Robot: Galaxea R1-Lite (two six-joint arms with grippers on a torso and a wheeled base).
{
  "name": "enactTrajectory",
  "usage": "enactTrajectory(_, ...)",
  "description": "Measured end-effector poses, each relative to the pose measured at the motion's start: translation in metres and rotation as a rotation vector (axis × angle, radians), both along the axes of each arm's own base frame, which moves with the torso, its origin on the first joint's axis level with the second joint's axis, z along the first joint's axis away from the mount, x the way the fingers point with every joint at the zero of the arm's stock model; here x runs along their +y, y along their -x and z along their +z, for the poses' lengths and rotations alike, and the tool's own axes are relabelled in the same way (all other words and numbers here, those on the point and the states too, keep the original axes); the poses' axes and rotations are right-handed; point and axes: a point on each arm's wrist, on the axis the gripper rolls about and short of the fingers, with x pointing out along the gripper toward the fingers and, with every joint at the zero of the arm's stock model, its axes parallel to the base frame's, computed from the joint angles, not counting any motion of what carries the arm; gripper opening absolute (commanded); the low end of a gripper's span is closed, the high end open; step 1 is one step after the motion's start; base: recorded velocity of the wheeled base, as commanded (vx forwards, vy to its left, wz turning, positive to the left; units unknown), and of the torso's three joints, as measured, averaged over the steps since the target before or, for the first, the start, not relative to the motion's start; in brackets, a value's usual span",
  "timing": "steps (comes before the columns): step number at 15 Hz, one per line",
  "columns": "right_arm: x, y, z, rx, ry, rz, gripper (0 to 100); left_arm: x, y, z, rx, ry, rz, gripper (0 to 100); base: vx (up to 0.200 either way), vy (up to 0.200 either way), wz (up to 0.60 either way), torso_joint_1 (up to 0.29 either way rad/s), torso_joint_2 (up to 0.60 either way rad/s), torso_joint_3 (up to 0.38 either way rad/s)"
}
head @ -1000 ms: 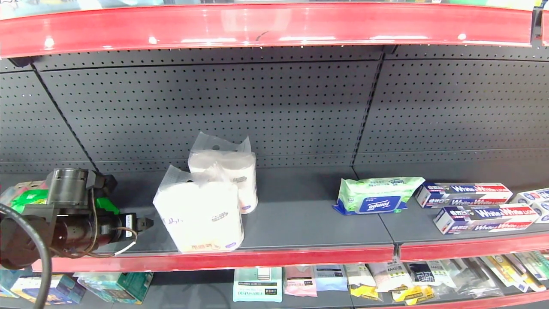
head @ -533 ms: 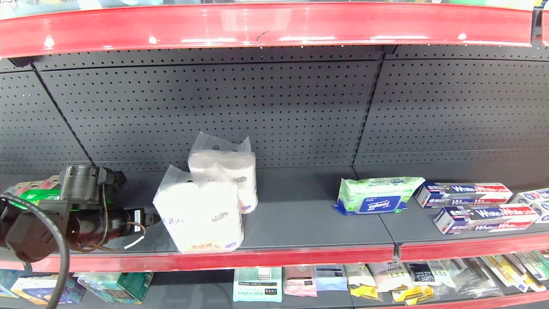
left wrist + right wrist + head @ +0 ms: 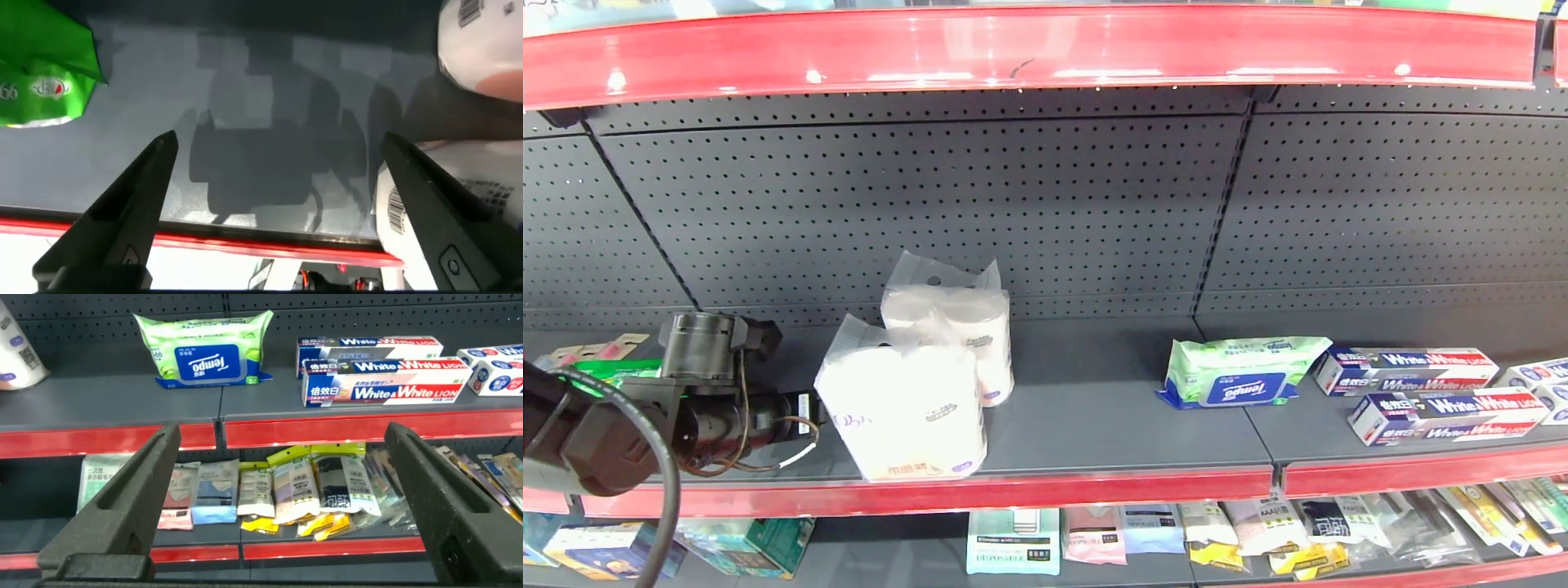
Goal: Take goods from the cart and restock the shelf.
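The left gripper [image 3: 279,140] is held at a slant over the matte grey shelf [image 3: 1094,420], fingers spread and empty, just beside the soft, film-wrapped toilet roll pack [image 3: 903,412] standing at the shelf's front edge.

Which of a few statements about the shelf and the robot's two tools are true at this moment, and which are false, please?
1. On the grey shelf, a wipes pack lies between the paper rolls and the toothpaste boxes. True.
2. The left tool and the right tool are both open. True.
3. The left tool grips the wipes pack. False: it is empty, beside the paper rolls.
4. The toothpaste boxes are stacked on the paper rolls. False: they lie flat on the shelf, right of the wipes pack.
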Motion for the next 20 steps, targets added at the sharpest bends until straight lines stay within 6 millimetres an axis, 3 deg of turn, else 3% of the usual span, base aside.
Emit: enactTrajectory(20, 0.000, 0.000, 0.000, 0.000, 0.000, 0.000, 100, -0.020, -0.004, 0.000, -0.008, -0.002, -0.057, 100, 0.000, 0.000, 0.00, 0.000, 0.00, 0.000)
